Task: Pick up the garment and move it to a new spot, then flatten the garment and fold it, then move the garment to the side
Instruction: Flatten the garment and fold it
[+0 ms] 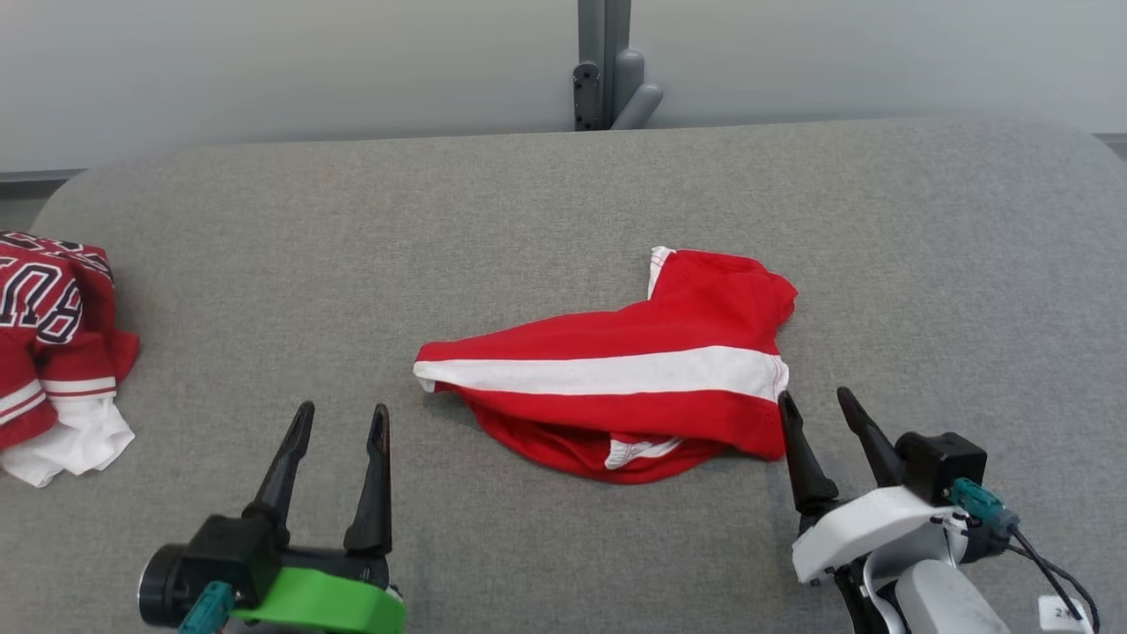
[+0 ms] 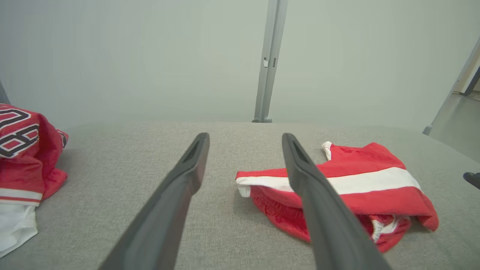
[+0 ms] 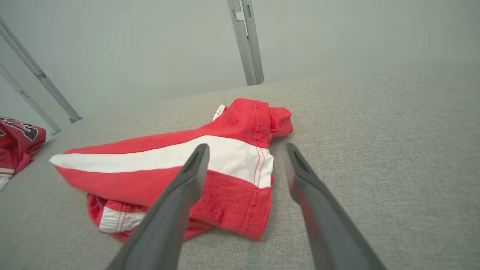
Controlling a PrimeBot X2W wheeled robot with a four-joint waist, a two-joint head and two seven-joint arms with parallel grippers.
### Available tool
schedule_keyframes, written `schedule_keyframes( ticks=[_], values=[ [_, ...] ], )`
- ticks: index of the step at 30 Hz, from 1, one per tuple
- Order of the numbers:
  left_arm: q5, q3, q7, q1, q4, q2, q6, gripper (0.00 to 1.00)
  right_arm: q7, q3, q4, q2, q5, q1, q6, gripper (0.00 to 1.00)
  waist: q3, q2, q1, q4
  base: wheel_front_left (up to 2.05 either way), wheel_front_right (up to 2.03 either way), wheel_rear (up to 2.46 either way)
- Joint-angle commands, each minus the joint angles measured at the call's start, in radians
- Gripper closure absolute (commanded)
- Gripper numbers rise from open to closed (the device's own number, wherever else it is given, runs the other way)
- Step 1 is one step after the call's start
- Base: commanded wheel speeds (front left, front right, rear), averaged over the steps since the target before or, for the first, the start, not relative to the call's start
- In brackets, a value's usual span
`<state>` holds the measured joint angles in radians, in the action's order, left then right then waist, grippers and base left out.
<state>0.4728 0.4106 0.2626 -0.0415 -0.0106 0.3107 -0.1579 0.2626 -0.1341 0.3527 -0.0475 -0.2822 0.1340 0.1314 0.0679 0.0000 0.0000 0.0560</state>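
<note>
We see the red garment (image 1: pixel 616 379), a pair of shorts by the look of it, lying on the grey padded table (image 1: pixel 528 202) between our two grippers and a little ahead of their fingertips. Its long axis runs across from one gripper to the other, along its broad white stripe. The narrow end points toward the left gripper (image 1: pixel 342 412), and the wider, hemmed end lies just beside the right gripper (image 1: pixel 814 396). Near that right end a red flap with a white edge points away from us.

The garment is not flat. Its near edge is tucked under with a bit of white-trimmed cloth peeking out, and what lies below the fold is hidden from us. In each wrist view one dark finger crosses in front of the cloth and covers part of the stripe.

The left gripper sits low over the table with its fingers apart and empty, pointing forward, with a clear gap to the narrow end. The right gripper's fingers are also spread and hold nothing. Its inner tip is at the hem corner; we cannot tell whether it touches.

Well left of the left gripper lies a crumpled red jersey (image 1: pixel 53 343) with dark lettering, cut off by the frame edge. A grey post (image 1: pixel 607 70) stands behind the table.
</note>
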Motion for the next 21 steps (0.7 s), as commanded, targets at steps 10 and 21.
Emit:
schedule_keyframes(
  ticks=[10,21],
  values=[
    [-0.150,-0.132,0.002,0.121,0.029,-0.148,0.132,0.00,0.002,-0.029,0.302,-0.048,-0.121,0.172,-0.001,0.00,0.003,0.0000,0.0000,0.057,0.00,0.00,0.00],
    [-0.250,-0.214,0.003,0.121,0.065,-0.221,0.245,0.00,0.002,-0.090,0.452,-0.074,-0.241,0.269,-0.001,0.00,0.022,0.0000,0.0000,0.083,0.00,0.00,0.00]
  ],
)
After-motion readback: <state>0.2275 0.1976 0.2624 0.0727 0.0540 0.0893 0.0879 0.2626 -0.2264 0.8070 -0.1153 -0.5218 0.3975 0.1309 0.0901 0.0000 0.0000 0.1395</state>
